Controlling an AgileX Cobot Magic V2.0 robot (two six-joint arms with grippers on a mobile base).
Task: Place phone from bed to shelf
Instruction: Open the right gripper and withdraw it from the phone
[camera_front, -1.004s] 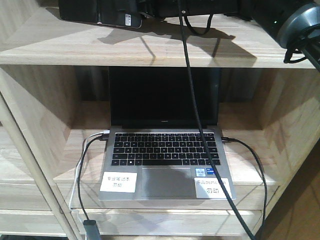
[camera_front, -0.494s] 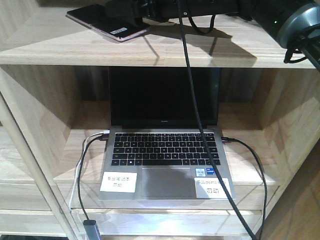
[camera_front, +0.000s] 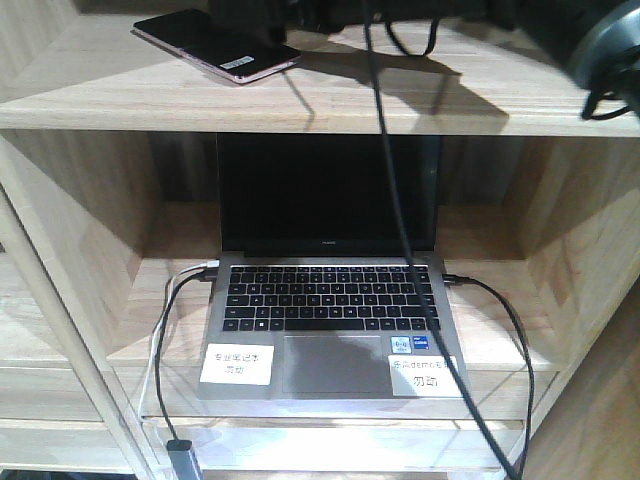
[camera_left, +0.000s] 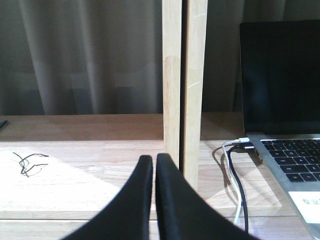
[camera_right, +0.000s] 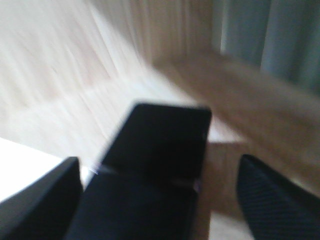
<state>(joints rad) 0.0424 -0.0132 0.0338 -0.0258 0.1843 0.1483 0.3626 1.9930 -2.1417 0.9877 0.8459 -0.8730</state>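
The phone (camera_front: 215, 45), a glossy black slab with a pinkish rim, lies flat on the top board of the light wood shelf (camera_front: 120, 95), at its left. In the right wrist view the phone (camera_right: 160, 150) sits between the spread fingers of my right gripper (camera_right: 160, 200), which is open, with wood showing between the phone and the right finger (camera_right: 275, 195). My left gripper (camera_left: 154, 159) is shut on nothing, low over a lower shelf board beside an upright post (camera_left: 184, 85). The bed is out of view.
An open grey laptop (camera_front: 330, 320) fills the middle compartment, with cables (camera_front: 165, 340) at its left and right. A black cable (camera_front: 385, 200) hangs from my right arm across the laptop. A small wire tangle (camera_left: 27, 164) lies on the lower board.
The phone went from held at the top edge to lying on the top board. My right gripper has let go of it.
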